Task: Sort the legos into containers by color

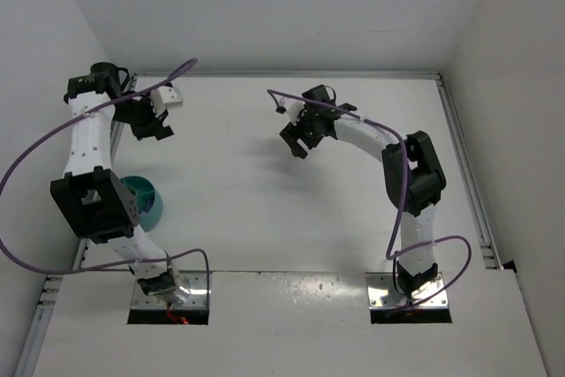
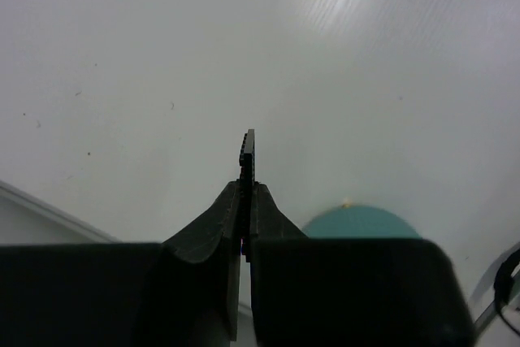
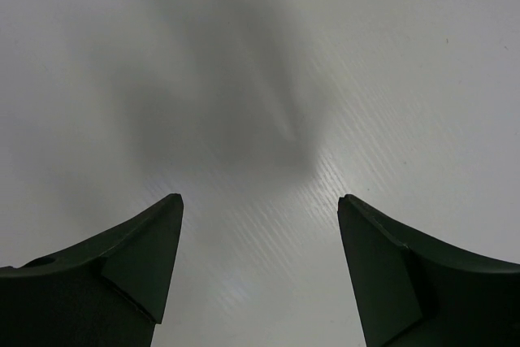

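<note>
One teal bowl (image 1: 154, 207) (left side)

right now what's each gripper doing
left gripper: closed on a thin studded piece, probably a lego, colour unclear
right gripper: open, holding nothing

Round teal bowl (image 1: 152, 203) upright, left side, half-hidden.

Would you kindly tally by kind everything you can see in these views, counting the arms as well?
Robot arms: 2, the left arm and the right arm
Teal bowl: 1
Thin studded brick, pinched edge-on in the shut left jaws, colour unclear: 1
Total: 4
</note>
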`<state>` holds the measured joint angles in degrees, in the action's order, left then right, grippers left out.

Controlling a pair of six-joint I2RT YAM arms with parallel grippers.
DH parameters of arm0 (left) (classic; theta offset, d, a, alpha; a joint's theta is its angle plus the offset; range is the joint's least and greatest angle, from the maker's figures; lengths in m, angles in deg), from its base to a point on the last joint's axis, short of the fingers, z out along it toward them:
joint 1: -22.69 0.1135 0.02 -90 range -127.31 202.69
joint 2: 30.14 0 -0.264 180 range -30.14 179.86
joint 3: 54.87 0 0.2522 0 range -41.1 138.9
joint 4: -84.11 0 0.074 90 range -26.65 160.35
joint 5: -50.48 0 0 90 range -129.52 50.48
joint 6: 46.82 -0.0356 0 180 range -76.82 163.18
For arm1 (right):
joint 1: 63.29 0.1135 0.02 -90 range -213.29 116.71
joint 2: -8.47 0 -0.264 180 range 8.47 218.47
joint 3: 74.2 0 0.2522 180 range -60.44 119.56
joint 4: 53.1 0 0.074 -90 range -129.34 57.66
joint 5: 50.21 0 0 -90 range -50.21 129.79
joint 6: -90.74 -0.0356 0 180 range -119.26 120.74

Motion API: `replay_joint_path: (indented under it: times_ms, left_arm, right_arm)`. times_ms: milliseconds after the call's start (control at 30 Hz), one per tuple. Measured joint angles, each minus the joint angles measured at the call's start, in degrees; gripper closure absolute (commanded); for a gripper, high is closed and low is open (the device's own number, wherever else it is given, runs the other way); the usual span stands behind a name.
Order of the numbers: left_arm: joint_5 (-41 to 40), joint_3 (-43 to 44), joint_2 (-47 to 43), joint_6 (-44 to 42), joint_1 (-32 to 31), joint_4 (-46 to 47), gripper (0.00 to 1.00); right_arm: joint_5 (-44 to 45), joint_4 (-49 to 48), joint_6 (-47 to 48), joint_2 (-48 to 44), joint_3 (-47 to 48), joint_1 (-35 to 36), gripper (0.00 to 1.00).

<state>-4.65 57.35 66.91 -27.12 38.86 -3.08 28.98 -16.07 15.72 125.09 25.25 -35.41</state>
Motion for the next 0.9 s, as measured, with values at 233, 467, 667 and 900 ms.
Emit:
replay_joint_path:
  times_ms: [233, 467, 667, 900]
  left_arm:
    - [-7.19, -7.45, -5.40, -14.97, 5.75, -0.72, 1.00]
    - [-12.87, -10.25, -8.94, -25.75, 8.55, -0.66, 1.00]
    - [-14.32, -12.39, -10.78, -30.21, 8.92, -0.50, 1.00]
    - [-16.44, -17.40, -13.18, -33.27, 8.96, -0.57, 1.00]
  right_arm:
    - [-1.55, -0.07, -0.24, 0.39, 1.05, -0.07, 0.23]
    - [-2.62, -0.07, -1.36, 0.39, 1.05, -0.07, 0.23]
    - [-2.97, -0.17, -2.14, 0.39, 1.01, -0.07, 0.23]
    - [-2.99, -0.48, -2.80, 0.39, 0.98, -0.07, 0.23]
